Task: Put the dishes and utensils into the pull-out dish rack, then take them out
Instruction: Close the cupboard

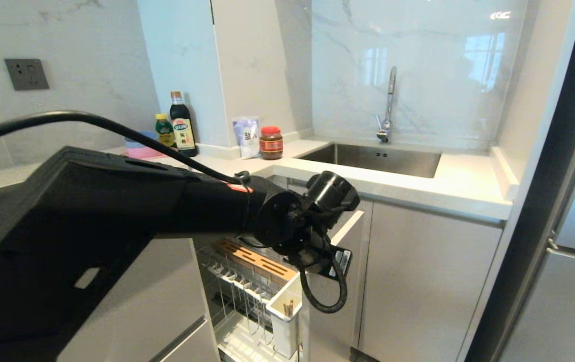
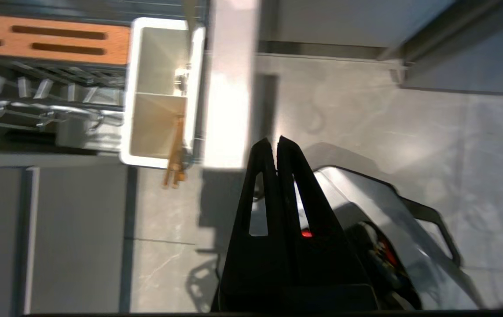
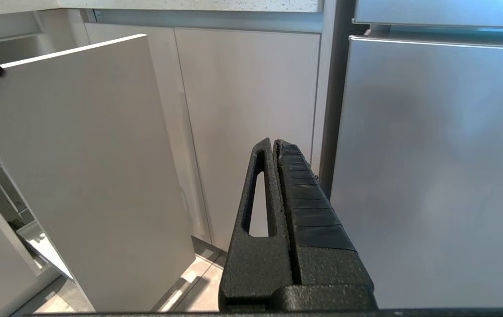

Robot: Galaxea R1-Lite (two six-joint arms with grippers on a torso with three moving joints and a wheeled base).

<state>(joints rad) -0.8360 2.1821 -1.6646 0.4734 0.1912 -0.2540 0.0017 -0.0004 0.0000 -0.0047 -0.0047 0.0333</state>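
Both claws clenched, empty. Left gripper [image 2: 272, 141] hangs above the grey door front [image 2: 229, 88] of the pull-out dish rack [image 1: 247, 296]; chopsticks [image 2: 174, 154] stand in its white caddy [image 2: 128, 127]. To lift them: spread the fingers first, descend straight, pinch near the tops. Right gripper [image 3: 274, 143] parked by the cabinets.

The left arm [image 1: 131, 211] reaches over the pulled-out dish rack [image 1: 252, 291]. Wooden chopsticks [image 1: 289, 307] stand in its white caddy [image 1: 287, 327]. Bottles [image 1: 182, 125] stand on the worktop [image 1: 418, 186].
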